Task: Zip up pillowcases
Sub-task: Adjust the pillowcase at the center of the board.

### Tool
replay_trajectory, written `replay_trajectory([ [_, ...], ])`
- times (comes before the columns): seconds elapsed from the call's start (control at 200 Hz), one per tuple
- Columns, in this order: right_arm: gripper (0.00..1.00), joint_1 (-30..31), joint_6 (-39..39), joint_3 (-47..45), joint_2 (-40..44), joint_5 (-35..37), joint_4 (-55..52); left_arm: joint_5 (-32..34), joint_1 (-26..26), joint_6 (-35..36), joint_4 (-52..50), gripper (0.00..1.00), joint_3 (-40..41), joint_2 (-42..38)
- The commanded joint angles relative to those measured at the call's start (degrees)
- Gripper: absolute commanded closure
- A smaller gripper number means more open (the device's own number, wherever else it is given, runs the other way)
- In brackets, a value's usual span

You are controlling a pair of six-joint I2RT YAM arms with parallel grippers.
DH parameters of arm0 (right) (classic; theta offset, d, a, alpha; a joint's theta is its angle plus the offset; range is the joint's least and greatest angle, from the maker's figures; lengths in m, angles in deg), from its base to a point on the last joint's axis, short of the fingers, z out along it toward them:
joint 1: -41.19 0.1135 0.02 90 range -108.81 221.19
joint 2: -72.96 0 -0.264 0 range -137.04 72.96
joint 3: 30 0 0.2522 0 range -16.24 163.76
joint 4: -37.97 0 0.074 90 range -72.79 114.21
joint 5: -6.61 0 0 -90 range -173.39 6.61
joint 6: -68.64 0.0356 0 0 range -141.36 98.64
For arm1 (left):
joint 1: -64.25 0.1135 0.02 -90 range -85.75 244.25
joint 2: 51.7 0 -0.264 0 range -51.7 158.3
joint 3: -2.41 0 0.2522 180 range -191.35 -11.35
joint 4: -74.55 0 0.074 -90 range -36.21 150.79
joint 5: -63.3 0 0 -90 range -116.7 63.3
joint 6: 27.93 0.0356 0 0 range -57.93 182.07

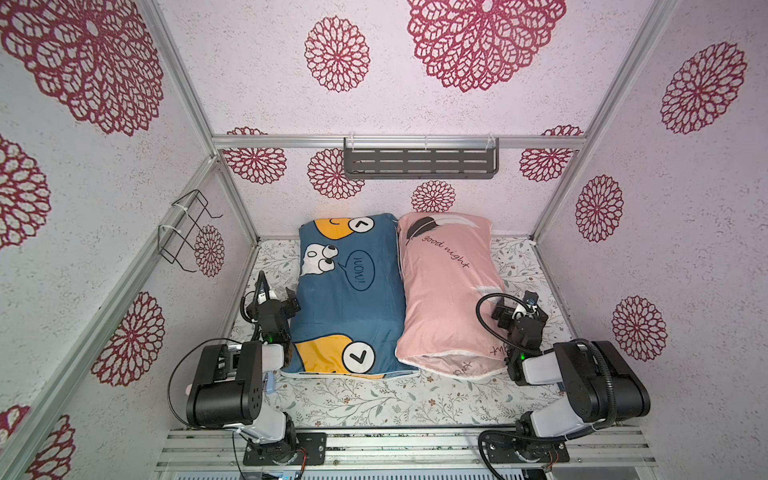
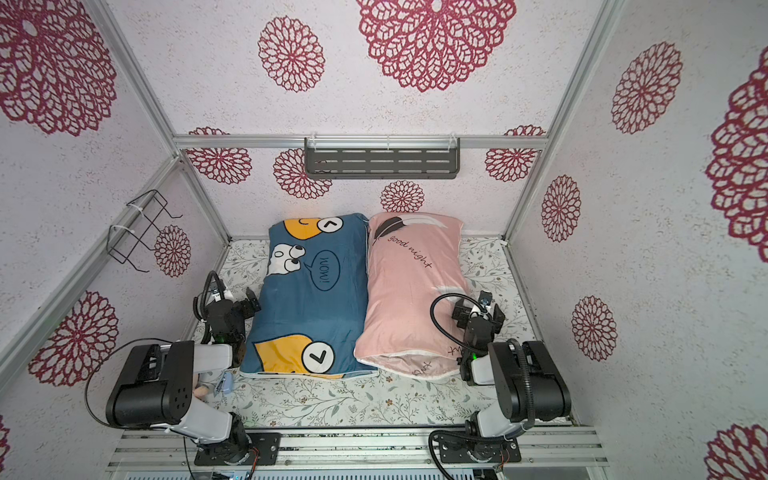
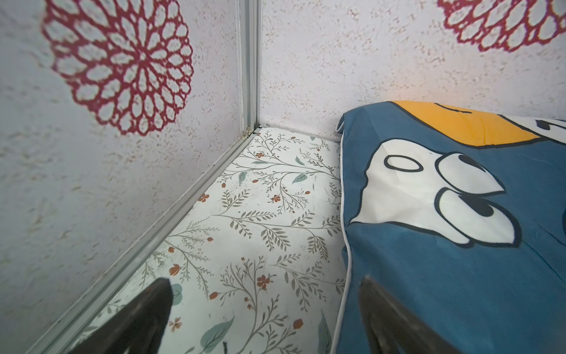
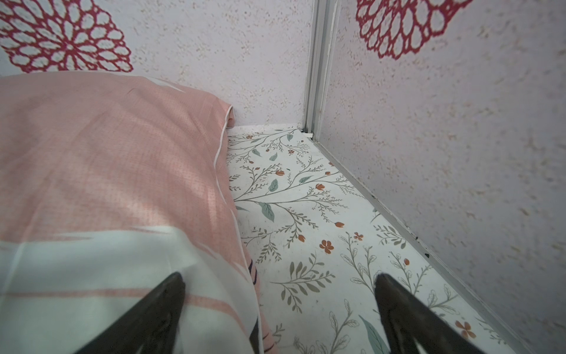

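On the left wall hangs a black wire rack (image 1: pixel 189 230), empty as far as both top views show. Below it the left gripper (image 1: pixel 277 300) sits low beside the blue pillowcase (image 1: pixel 349 307), its jaws spread wide and holding nothing. In the left wrist view one finger (image 3: pixel 137 321) is over the flowered sheet (image 3: pixel 260 214) and the other finger (image 3: pixel 398 321) is over the blue fabric, so the gripper straddles that pillow's piped left edge; I cannot tell whether either finger touches anything. The blue pillowcase lies lengthwise on the sheet, left of centre, with its far end at the back wall (image 1: pixel 382 199) and its yellow and white cartoon faces up. A grey shelf (image 1: pixel 419 163) is fixed to the back wall above the pillows. The pink pillowcase (image 1: pixel 444 299) lies right beside the blue one, their long sides touching, with the feather and "good night" script toward the far end. Its near end appears to gape a little, edged in white. At its right edge the right gripper (image 1: pixel 521 309) is also wide open and empty. In the right wrist view one finger (image 4: pixel 147 315) is over a white patch of the pink cover and the other finger (image 4: pixel 407 315) is over the sheet.
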Motion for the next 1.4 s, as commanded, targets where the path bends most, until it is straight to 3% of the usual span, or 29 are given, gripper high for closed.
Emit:
replay_trajectory([
  [0.0, 0.01, -0.4, 0.0, 1.0, -0.3, 0.3, -2.4, 0.1, -0.2, 0.7, 0.6, 0.02, 0.1, 0.2],
  [0.21, 0.01, -1.7, 0.3, 0.7, 0.3, -1.8, -2.0, -1.0, 0.3, 0.7, 0.9, 0.02, 0.2, 0.0],
  [0.235, 0.01, -1.6, 1.2, 1.5, 2.4, -1.4, -6.5, 0.3, 0.0, 1.2, 0.9, 0.02, 0.0, -1.3],
  [0.335, 0.01, 0.1, 0.9, 6.4, 14.6, 1.4, -24.7, 7.8, -4.3, 1.2, -20.2, 0.02, -5.9, -15.6],
  [0.4, 0.01, 1.0, 4.3, 9.9, 22.2, -0.9, -36.8, 7.7, -5.0, -5.3, -33.1, 0.02, -11.0, -22.6],
  [0.465, 0.01, 4.0, 8.0, 14.1, 26.1, -4.8, -48.4, 7.4, -4.8, -13.5, -48.4, 0.02, -17.8, -23.9],
  [0.525, 0.01, 9.3, 9.3, 17.2, 26.9, -7.2, -55.3, 2.5, -4.3, -18.6, -55.8, 0.02, -20.8, -21.2],
  [0.706, 0.04, 26.1, 12.1, 27.7, 22.3, -7.8, -67.9, -13.3, -4.3, -24.9, -64.2, 0.02, -26.5, -6.8],
  [0.866, 0.06, 39.3, 16.1, 36.6, 10.0, -10.0, -70.7, -4.0, -7.1, -26.8, -64.4, 0.02, -22.8, -7.6],
  [0.961, 0.08, 43.1, 17.3, 40.9, 0.9, -12.2, -69.5, -7.0, -7.0, -29.2, -61.2, 0.02, -20.3, -5.8],
  [1.016, 0.09, 43.5, 18.3, 43.1, -3.4, -13.1, -69.5, -9.7, -8.2, -29.7, -60.4, 0.02, -20.8, -3.1],
  [1.121, 0.11, 41.7, 20.5, 43.4, -5.8, -11.3, -69.9, -8.0, -12.6, -28.9, -61.2, 0.02, -23.2, 1.1],
  [1.396, 0.11, 30.4, 19.6, 35.9, 2.9, -8.7, -77.5, -9.1, -20.8, -32.6, -57.1, 0.02, -25.5, 5.4],
])
